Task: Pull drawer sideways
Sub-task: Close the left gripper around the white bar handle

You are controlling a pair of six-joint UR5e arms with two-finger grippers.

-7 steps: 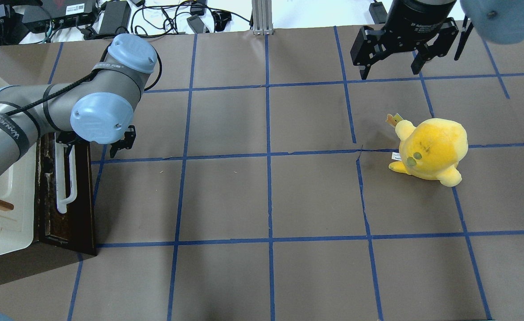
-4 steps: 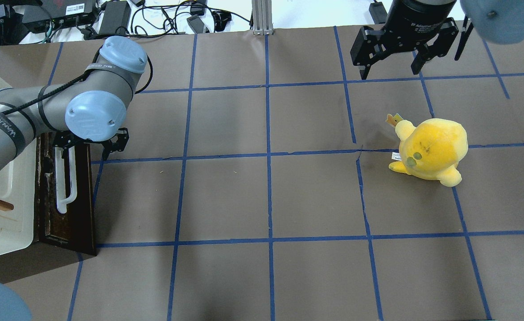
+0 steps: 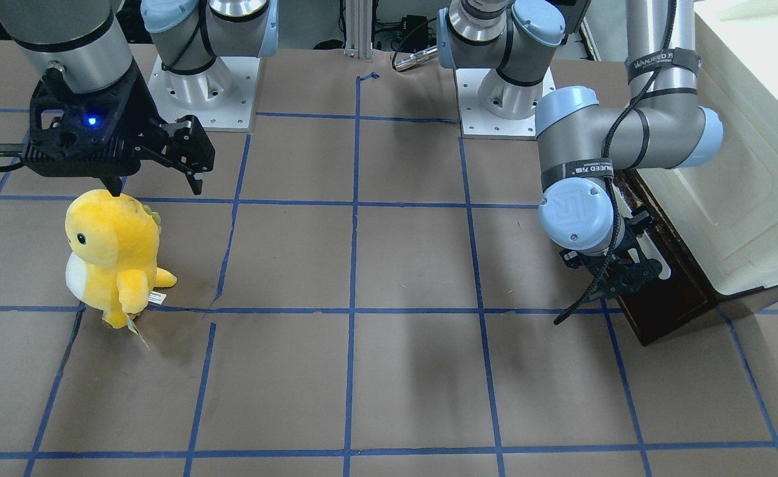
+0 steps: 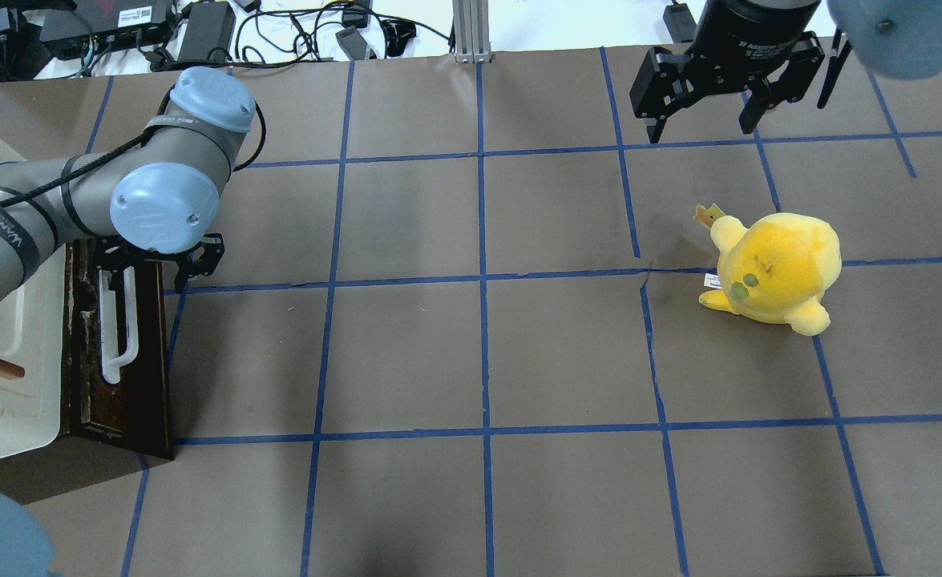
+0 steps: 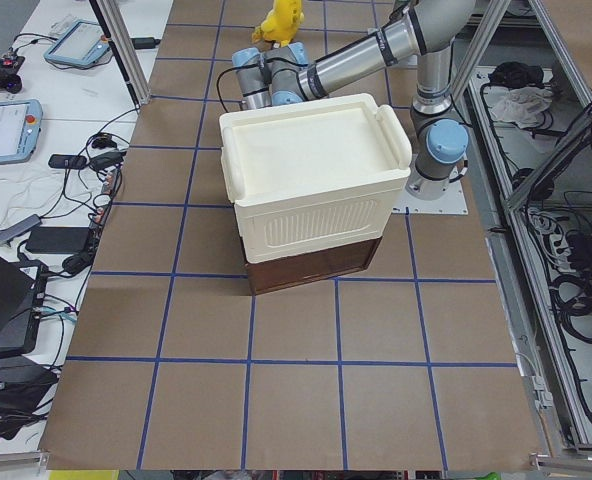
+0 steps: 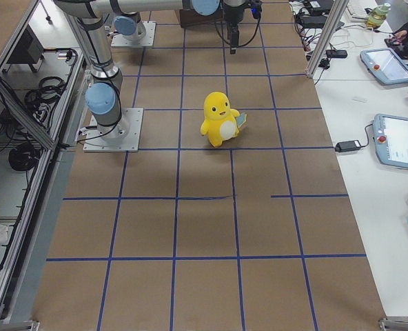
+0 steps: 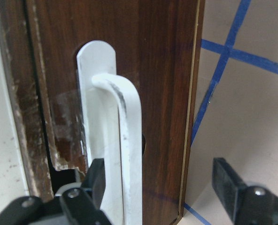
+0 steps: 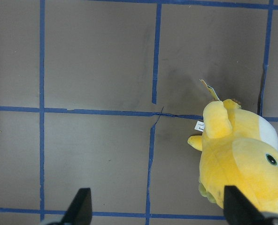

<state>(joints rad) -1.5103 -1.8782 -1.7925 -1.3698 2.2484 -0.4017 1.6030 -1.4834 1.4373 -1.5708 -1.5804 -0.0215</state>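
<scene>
The drawer (image 4: 146, 361) has a dark brown worn front and a long white bar handle (image 4: 110, 336). It sits at the table's left edge, close against the cream-white cabinet (image 4: 6, 377). My left gripper (image 4: 154, 268) is open at the handle's far end. In the left wrist view the handle (image 7: 127, 154) stands between the spread fingers (image 7: 233, 185), close to the left one, and is not gripped. The front-facing view shows the left gripper (image 3: 617, 271) beside the drawer front (image 3: 670, 295). My right gripper (image 4: 701, 124) hangs open and empty over the far right of the table.
A yellow plush toy (image 4: 775, 268) stands on the right side of the table, just in front of the right gripper, and shows in the right wrist view (image 8: 242, 159). Cables and power bricks (image 4: 206, 32) lie beyond the far edge. The cabinet (image 5: 311, 190) fills the left end.
The left arm has swung left and slightly away, bringing its gripper closer over the far end of the drawer handle. The right arm and the plush have not moved.
</scene>
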